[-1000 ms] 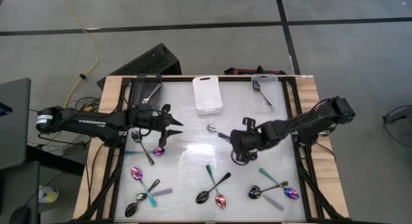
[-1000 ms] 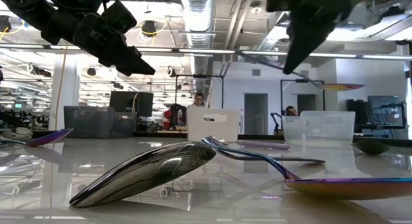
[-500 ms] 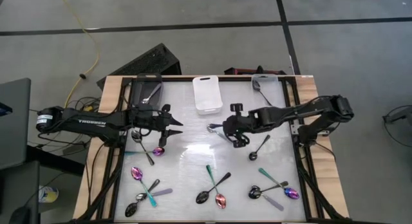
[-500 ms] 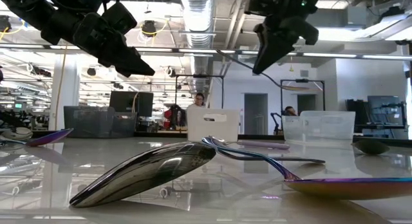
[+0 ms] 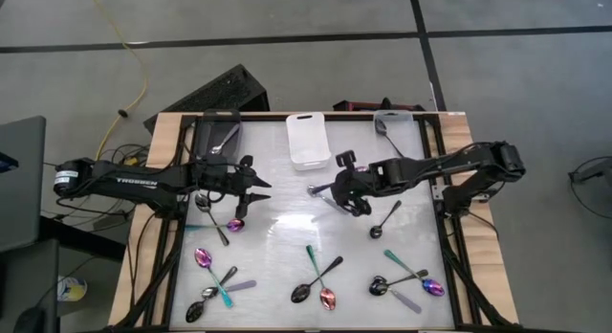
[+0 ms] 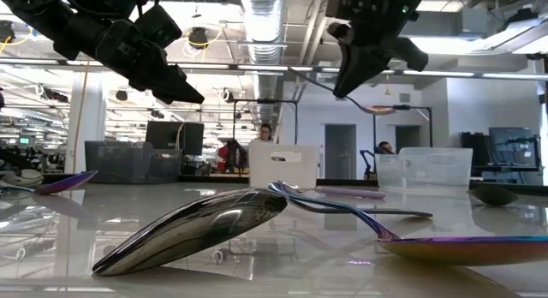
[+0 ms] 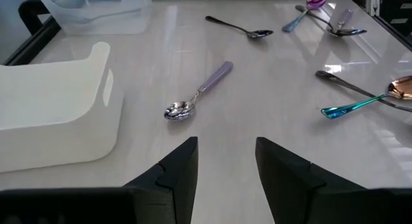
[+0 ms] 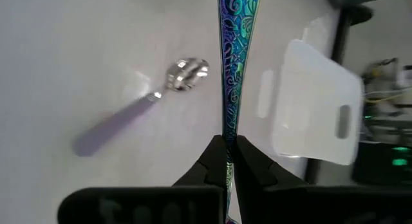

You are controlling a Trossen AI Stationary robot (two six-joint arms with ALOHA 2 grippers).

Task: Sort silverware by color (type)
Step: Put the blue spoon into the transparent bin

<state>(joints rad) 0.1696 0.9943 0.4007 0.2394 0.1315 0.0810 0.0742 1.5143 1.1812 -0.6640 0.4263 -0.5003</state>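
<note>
An iridescent spoon [image 8: 229,69] is seen in the right wrist view, pinched between the closed fingers of the right gripper [image 5: 346,191] near the high view's centre. Below lies a lilac-handled spoon [image 8: 138,105] beside the white bin [image 5: 308,140]. The left gripper [image 5: 256,188], centre-left, is held open.

One marking is legible: the word "TROSSEN" in white capitals along the left arm [image 5: 134,180], seen in the high view. No other text, label, number or sign can be read on the table, bins, spoons or the room behind.
</note>
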